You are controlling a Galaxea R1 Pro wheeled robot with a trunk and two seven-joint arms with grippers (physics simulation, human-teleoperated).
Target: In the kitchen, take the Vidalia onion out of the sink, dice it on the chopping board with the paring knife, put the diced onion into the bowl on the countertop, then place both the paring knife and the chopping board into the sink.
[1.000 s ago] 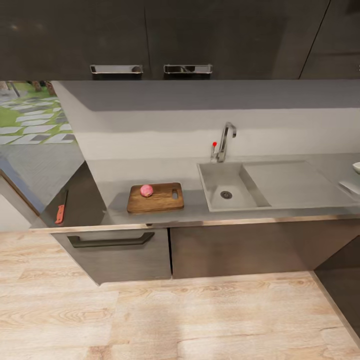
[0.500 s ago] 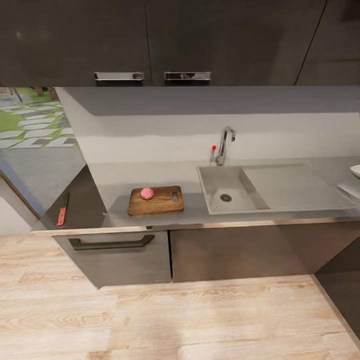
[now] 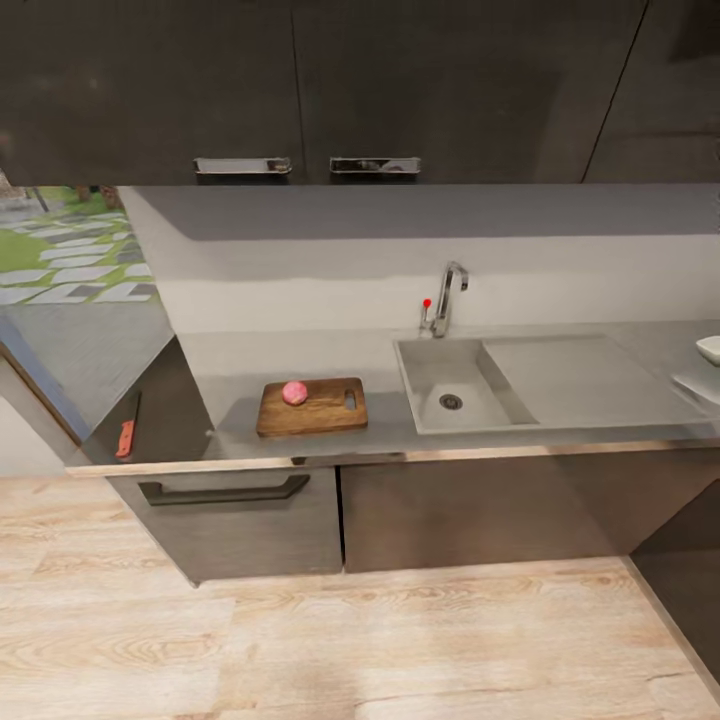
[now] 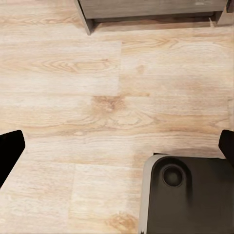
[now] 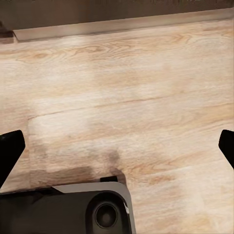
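You have onion (image 3: 294,392) on chopping board (image 3: 311,406), sink (image 3: 455,384) at 3 o'clock; dicing left; both grippers (image 4: 117,146) (image 5: 117,146) spread apart, empty

Left gripper (image 4: 117,148) — pointing downward, fingers (image 4: 9,148) spreading wide apart. Right gripper (image 5: 117,148) — likewise hanging downward, fingers (image 5: 9,148) gaping wide, gripping nothing.

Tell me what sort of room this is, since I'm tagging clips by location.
A kitchen, quite clearly: a grey countertop with an inset sink and faucet, dark upper cabinets, and a chopping board carrying a pinkish onion.
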